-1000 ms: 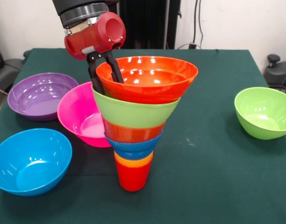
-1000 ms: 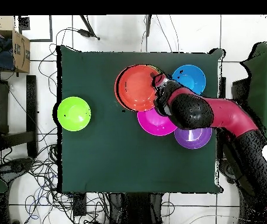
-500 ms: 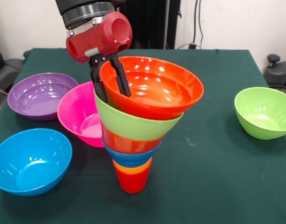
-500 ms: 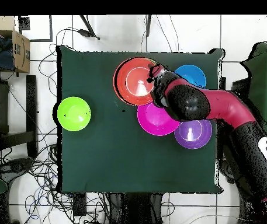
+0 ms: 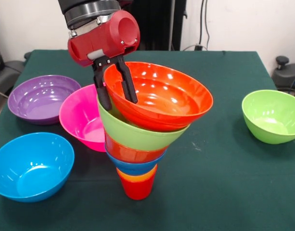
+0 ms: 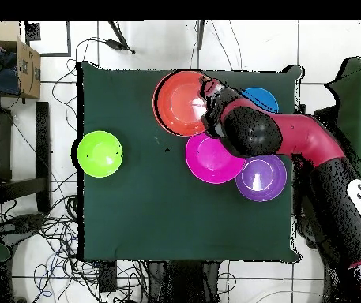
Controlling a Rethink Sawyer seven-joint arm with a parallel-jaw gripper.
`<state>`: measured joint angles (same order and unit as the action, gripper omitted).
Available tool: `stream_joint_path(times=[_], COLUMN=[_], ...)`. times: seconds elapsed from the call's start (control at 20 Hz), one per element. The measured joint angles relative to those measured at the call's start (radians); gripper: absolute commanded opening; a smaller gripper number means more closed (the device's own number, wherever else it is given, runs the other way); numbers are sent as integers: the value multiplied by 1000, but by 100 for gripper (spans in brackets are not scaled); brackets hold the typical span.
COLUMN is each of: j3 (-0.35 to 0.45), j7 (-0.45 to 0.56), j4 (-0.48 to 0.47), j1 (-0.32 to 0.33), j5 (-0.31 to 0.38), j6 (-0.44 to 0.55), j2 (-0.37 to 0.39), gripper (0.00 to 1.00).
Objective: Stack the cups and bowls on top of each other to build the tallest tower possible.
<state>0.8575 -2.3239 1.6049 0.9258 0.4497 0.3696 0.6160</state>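
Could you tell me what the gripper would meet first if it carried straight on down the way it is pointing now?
The gripper straddles the rim of the large orange-red bowl topping the tower. Going on down, its inner finger would likely meet that bowl's inside wall first, and the outer one the lime green bowl beneath.

My wrist housing (image 5: 105, 36) is a glossy red rounded block with a circular end cap, under a black and silver collar (image 5: 89, 12). My 2 fingers (image 5: 128, 82) are thin and black. My arm (image 6: 310, 146) is red with speckled black sections.

Eight bowls (image 5: 158, 98) and two cups (image 5: 136, 186) show: six pieces stacked, four bowls loose.
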Motion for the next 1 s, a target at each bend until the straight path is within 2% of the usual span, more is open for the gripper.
stream_joint_path(times=[0.45, 1.0], j3=[-5, -7], j7=[0, 0], j4=[0, 0], j1=[0, 0], j5=[0, -19], j6=[6, 60], j2=[6, 43], gripper=[100, 100])
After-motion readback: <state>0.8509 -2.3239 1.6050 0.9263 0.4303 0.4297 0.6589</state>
